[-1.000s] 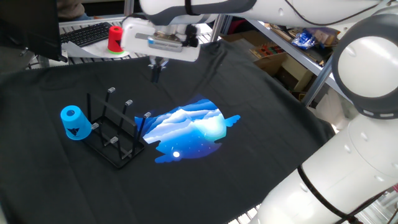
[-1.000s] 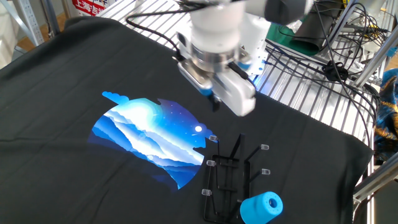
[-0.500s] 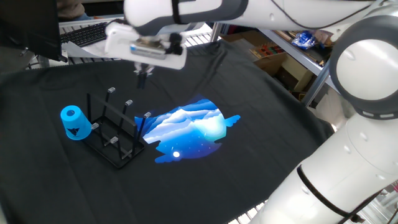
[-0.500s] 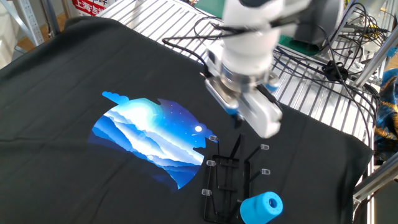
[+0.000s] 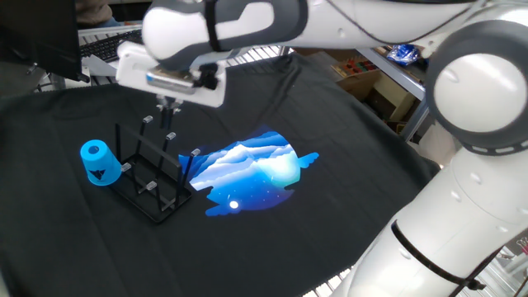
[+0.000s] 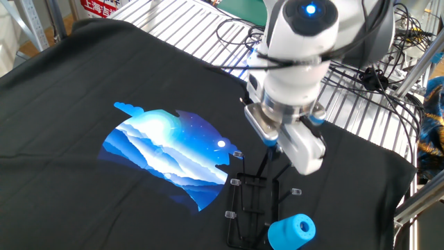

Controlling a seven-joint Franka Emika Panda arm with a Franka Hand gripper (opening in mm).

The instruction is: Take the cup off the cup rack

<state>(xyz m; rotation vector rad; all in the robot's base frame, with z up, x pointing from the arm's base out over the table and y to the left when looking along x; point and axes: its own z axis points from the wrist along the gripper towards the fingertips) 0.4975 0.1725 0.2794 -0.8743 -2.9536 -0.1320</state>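
Observation:
The bright blue cup (image 5: 97, 162) stands mouth-down beside the left end of the black wire cup rack (image 5: 153, 183), with its dark triangular mark facing the camera. In the other fixed view the cup (image 6: 292, 231) sits at the near end of the rack (image 6: 254, 201). My gripper (image 5: 169, 106) hangs over the far side of the rack, above its pegs and to the right of the cup, not touching either. Its fingers look pressed together with nothing in them. In the other fixed view the gripper (image 6: 275, 148) is plainly visible.
A black cloth with a blue printed patch (image 5: 252, 169) covers the table. A keyboard (image 5: 115, 43) lies at the back left. Shelves with boxes (image 5: 363, 70) stand at the right. A wire grid surface with cables (image 6: 374, 66) lies beyond the cloth.
My gripper has moved steadily from over the back middle of the cloth toward the rack and now hangs over its pegs. The cup and rack have not moved.

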